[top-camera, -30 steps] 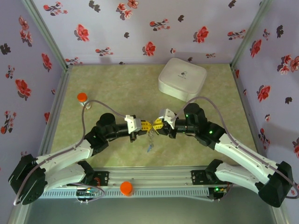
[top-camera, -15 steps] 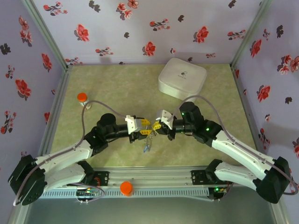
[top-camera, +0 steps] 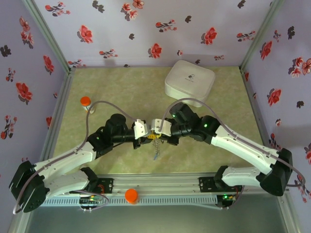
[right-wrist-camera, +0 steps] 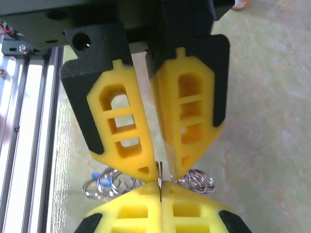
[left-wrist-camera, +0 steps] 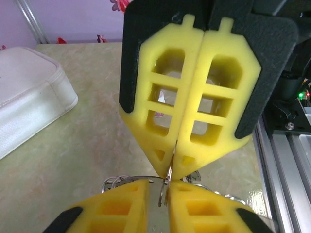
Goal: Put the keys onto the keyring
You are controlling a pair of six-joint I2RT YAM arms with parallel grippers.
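Over the surface [top-camera: 112, 92] centre, the right tool [right-wrist-camera: 160, 199] is clamped tight on the ring [left-wrist-camera: 169, 170] edge. The left tool [right-wrist-camera: 159, 167], fingers barely parted, straddles it. Keys [top-camera: 155, 154] dangle at 6 o'clock. Ring looks light, stiff, slippery wire: pinch its rim squarely, tips only.

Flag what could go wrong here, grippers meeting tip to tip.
Right gripper pinches a thin metal piece at its very pad tips; it could slip out. Left gripper stands slightly open around the same piece; closing off-centre might twist it loose. Keyring coils beneath could snag a fingertip.
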